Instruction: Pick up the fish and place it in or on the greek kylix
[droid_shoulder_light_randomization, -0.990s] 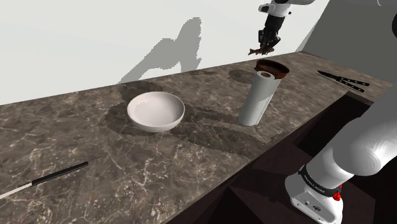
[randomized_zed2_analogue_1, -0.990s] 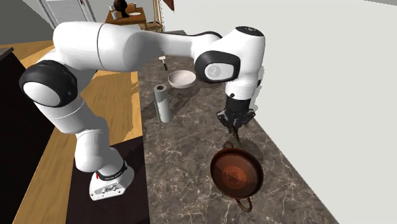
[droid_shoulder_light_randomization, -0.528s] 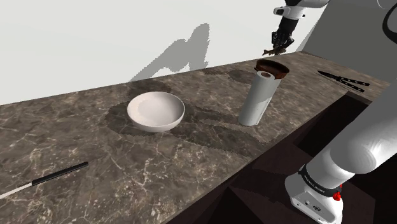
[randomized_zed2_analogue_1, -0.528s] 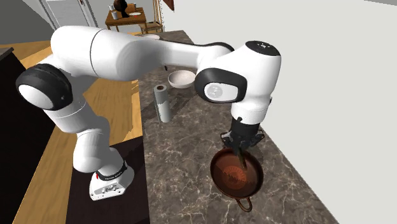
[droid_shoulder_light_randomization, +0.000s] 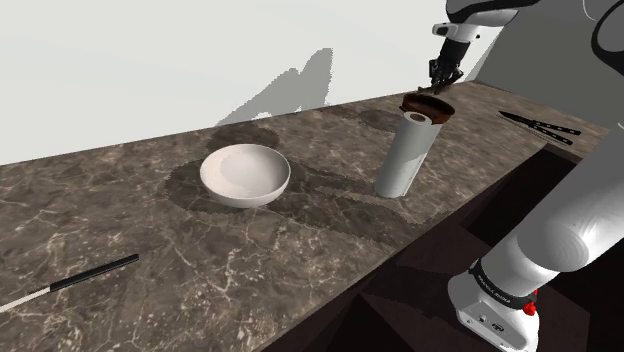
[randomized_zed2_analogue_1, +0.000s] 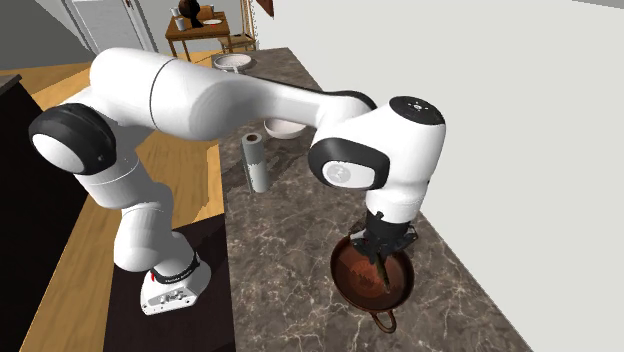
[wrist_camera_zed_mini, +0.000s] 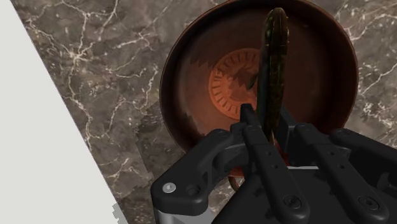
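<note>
Surface: dark brown stone-patterned counter (droid_shoulder_light_randomization: 150, 230) with pale veining, glossy. Wall behind it is plain light grey.

Greek kylix (wrist_camera_zed_mini: 183, 95): a shallow, round, reddish-brown dish with a smooth rim and a circular rayed medallion at its centre. In the second exterior view a small loop handle juts from its near edge.

Fish (wrist_camera_zed_mini: 274, 60): long, slender, mottled olive and brown, held roughly level in my pincer over the dish's interior. Its free end points out sideways over the bowl. I cannot tell whether it touches the dish.

My pincer (wrist_camera_zed_mini: 268, 125): matt black, both fingers (wrist_camera_zed_mini: 253, 130) clenched narrowly on one end of the fish, poised directly above the kylix.

Elsewhere on the counter: an upright white cylinder (droid_shoulder_light_randomization: 405, 155), a smooth white bowl (droid_shoulder_light_randomization: 245, 175), a black knife (droid_shoulder_light_randomization: 540, 125) and a thin black-and-white stick (droid_shoulder_light_randomization: 70, 283).
</note>
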